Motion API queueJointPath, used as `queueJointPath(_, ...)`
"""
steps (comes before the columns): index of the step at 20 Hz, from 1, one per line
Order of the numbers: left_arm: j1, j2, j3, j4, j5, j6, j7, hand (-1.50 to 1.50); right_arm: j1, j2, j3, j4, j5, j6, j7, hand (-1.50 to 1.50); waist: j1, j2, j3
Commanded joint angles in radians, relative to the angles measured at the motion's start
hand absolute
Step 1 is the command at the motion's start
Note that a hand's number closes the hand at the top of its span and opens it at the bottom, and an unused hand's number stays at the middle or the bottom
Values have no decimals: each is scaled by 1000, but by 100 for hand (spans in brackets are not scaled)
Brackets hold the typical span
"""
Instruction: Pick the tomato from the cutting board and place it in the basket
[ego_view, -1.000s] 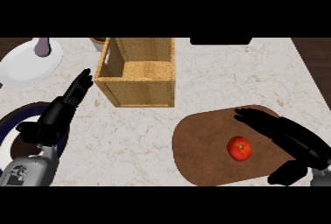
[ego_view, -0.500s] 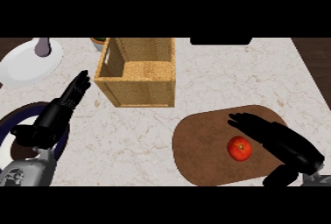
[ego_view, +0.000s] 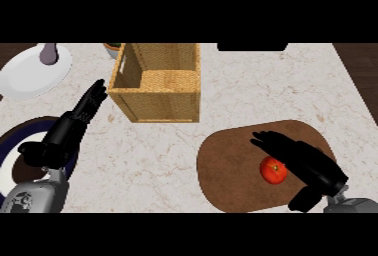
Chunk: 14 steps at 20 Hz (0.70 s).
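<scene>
Resting on the brown oval cutting board (ego_view: 229, 175) at the counter's 4 o'clock sector, one red tomato (ego_view: 273, 170) lies slightly right of the board's middle. The right hand (ego_view: 303, 160) extends over the board from 5 o'clock toward 10 o'clock, fingers straight and close together, holding nothing; it covers the tomato's right edge, and whether it touches the fruit cannot be told. The thumb hangs below the palm near the board's lower rim.

One wicker basket (ego_view: 159, 102), open at the top, stands at 12 o'clock, well apart from the board; bare marble counter (ego_view: 244, 100) lies between them. No object stands on that stretch.

The left hand (ego_view: 74, 125) rests at 9 o'clock, fingers straight and pointing toward 1 o'clock, holding nothing; its fingertips lie just beside the basket's left wall.

Other items: one white plate (ego_view: 29, 75) at 10 o'clock bearing one small purple-grey object (ego_view: 48, 52); one dark blue-rimmed plate (ego_view: 11, 142) at 8 o'clock, partly hidden by the left forearm; one small bowl-like item (ego_view: 112, 47), mostly hidden behind the basket's far left corner; one black object (ego_view: 251, 46) at the counter's far edge at 1 o'clock.
</scene>
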<state>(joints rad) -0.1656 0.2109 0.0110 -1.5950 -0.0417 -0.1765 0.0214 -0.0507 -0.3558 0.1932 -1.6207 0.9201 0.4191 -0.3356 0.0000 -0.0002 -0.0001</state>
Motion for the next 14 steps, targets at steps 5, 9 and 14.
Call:
queueJointPath(5, -25, 0, 40, -6, 10, -32, 41, 0, -50, 42, 6, 118, 104, -19, 19, -150, 1, 0, 0)
queueJointPath(9, -37, -33, 32, 12, -30, -4, 2, 0, -53, 33, -29, 108, 86, 19, -19, -150, -1, 0, 0)
queueJointPath(14, 11, -44, 25, 1, -39, -18, -22, 0, -21, 50, 20, 120, 130, 30, -31, -150, -1, 0, 0)
